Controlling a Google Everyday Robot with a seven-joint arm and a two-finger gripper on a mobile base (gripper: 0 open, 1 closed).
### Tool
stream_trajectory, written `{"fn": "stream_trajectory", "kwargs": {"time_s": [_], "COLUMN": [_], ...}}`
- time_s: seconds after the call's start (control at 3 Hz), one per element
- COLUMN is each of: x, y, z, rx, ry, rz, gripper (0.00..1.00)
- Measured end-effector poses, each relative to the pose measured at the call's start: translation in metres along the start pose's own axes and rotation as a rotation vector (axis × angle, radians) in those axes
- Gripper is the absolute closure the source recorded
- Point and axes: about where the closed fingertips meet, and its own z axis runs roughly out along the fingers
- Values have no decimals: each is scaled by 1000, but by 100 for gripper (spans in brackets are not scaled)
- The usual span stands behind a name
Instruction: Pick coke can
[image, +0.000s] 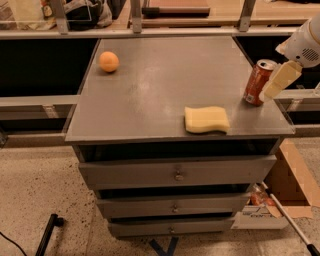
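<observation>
The coke can is a reddish-orange can with a silver top. It stands upright near the right edge of the grey cabinet top. My gripper, cream-coloured below a white wrist, comes in from the right edge of the camera view. It sits right against the can's right side at about mid height and overlaps the can's edge. The can rests on the cabinet top.
A yellow sponge lies near the front edge, left of the can. A round orange fruit sits at the back left. Drawers are below, a cardboard box is on the floor at right, and a railed shelf is behind.
</observation>
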Motion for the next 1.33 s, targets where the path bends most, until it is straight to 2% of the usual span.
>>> {"fn": "stream_trajectory", "kwargs": {"time_s": [0.33, 1.0, 1.33], "x": [1, -1, -6], "y": [0, 0, 1], "z": [10, 18, 12], "rx": [-20, -48, -70], "ry": [-9, -15, -20], "rz": [8, 11, 23], "gripper": [16, 64, 87]}}
